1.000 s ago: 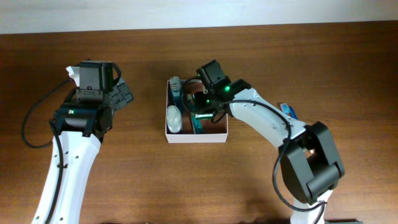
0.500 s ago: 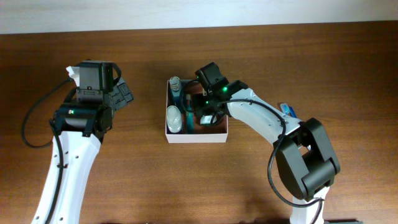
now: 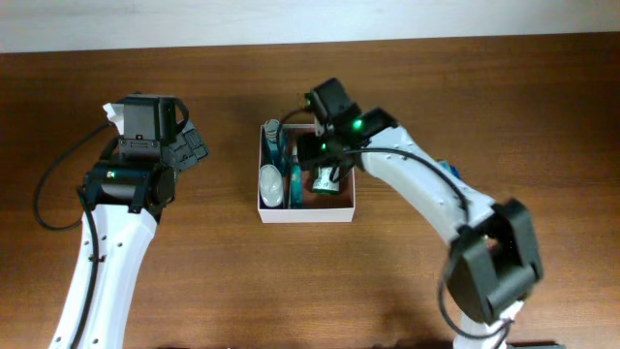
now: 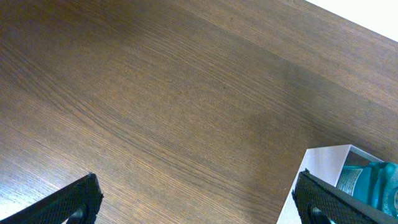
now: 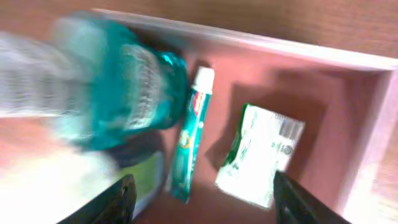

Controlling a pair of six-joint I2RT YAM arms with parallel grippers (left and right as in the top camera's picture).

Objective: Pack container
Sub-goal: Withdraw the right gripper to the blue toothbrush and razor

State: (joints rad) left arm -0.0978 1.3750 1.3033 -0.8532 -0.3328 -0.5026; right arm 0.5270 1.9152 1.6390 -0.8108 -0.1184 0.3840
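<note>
The container [image 3: 305, 215] is a square white-walled box with a reddish-brown floor at mid table. In it lie a teal bottle [image 3: 281, 155], a white bottle [image 3: 271, 184], a teal toothpaste tube [image 3: 296, 184] and a green-and-white packet [image 3: 325, 181]. My right gripper [image 3: 323, 155] hovers open and empty over the container's far half. The right wrist view shows the teal bottle [image 5: 134, 81], the tube [image 5: 191, 134], the packet [image 5: 258, 155] and the container wall [image 5: 249, 42] below the open fingers [image 5: 205, 199]. My left gripper [image 3: 189, 145] is open and empty left of the container.
In the left wrist view the open fingers [image 4: 199, 202] hang over bare wood, with a container corner [image 4: 323, 163] at lower right. A small blue object [image 3: 448, 173] lies right of the right arm. A white object [image 3: 114, 116] sits behind the left arm.
My right gripper has risen out of the container and moved toward its far side. The green-and-white packet now lies uncovered on the floor. The left arm has not moved.
</note>
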